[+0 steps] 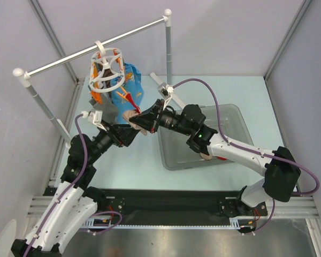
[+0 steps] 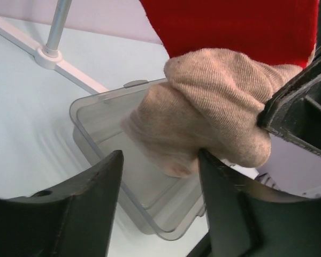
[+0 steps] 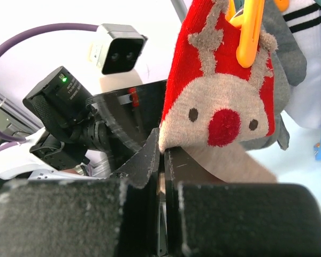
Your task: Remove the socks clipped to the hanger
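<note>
Black right gripper (image 3: 161,152) was clenched on the beige toe of the sock (image 3: 219,101). Left gripper (image 2: 159,171) had its jaws spread, straddling the same toe, not clamped. Sock was soft ribbed knit, red with a beige reindeer face and red nose. Its long axis ran near vertical, toe down, top pinched by an orange plastic clip (image 3: 249,37) under the hanger (image 1: 106,69), a white spoked ring hooked on the rail (image 1: 91,47). Translucent grey bin (image 2: 96,115) sat beyond.
</note>
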You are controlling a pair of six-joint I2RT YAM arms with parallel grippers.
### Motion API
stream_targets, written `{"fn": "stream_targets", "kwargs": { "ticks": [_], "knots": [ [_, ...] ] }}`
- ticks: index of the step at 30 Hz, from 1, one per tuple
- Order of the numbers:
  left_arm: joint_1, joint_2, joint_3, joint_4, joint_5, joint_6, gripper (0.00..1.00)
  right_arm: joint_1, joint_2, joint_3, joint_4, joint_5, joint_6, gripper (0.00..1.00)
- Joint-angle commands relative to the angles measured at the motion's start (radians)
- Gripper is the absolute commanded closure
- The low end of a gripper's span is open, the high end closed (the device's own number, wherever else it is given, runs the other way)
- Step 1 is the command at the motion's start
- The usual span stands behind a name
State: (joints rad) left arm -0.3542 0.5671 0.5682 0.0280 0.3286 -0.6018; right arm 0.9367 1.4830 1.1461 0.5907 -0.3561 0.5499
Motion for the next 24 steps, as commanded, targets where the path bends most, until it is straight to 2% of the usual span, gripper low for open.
{"fn": "stream_targets", "kwargs": {
  "ticks": [1,3,4,6,7,8,12,15,16,17,19,20,21,22,24],
  "knots": [
    [-0.014,0.011,-0.001,0.064,0.026,-0.013,0.40,0.007,0.011,0.007,0.049,0.005,0.012,1.00],
    [-0.015,0.013,-0.001,0.067,0.032,-0.013,0.55,0.005,0.014,0.007,0.041,0.002,0.010,1.00],
    [-0.017,0.013,-0.001,0.066,0.042,-0.013,0.68,0.007,0.014,0.007,0.038,0.002,0.008,1.00],
    [-0.017,0.019,0.005,0.050,0.053,-0.010,0.82,0.007,0.014,0.006,0.024,0.008,0.001,1.00],
    [-0.017,0.017,0.010,0.038,0.056,-0.009,0.96,0.005,0.011,0.006,0.011,0.014,-0.001,1.00],
    [-0.017,0.019,0.015,0.014,0.058,-0.004,1.00,0.004,0.010,0.001,0.005,0.019,-0.002,1.00],
    [-0.017,-0.015,-0.002,-0.017,0.046,0.005,1.00,-0.003,-0.003,-0.003,0.001,0.011,-0.005,1.00],
    [-0.017,-0.041,0.001,-0.078,0.024,0.013,1.00,-0.007,-0.015,0.000,-0.015,0.014,-0.030,0.91],
    [-0.017,-0.045,0.004,-0.097,0.018,0.017,1.00,-0.010,-0.020,0.001,-0.034,0.020,-0.041,0.91],
    [-0.017,-0.049,0.012,-0.111,0.013,0.026,1.00,-0.013,-0.027,0.003,-0.040,0.026,-0.042,1.00],
    [-0.017,-0.058,0.019,-0.147,0.015,0.034,1.00,-0.021,-0.035,0.004,-0.051,0.029,-0.041,1.00],
    [-0.017,-0.064,0.028,-0.164,-0.005,0.034,0.96,-0.019,-0.041,0.003,-0.049,0.032,-0.041,1.00],
    [-0.017,-0.082,0.035,-0.184,-0.014,0.034,0.85,-0.021,-0.044,0.001,-0.049,0.034,-0.038,1.00],
    [-0.017,-0.093,0.039,-0.200,-0.020,0.036,0.44,-0.021,-0.044,0.003,-0.051,0.032,-0.036,1.00],
    [-0.017,-0.119,0.041,-0.197,-0.039,0.042,0.25,-0.019,-0.043,0.006,-0.049,0.026,-0.031,1.00]
  ]
}}
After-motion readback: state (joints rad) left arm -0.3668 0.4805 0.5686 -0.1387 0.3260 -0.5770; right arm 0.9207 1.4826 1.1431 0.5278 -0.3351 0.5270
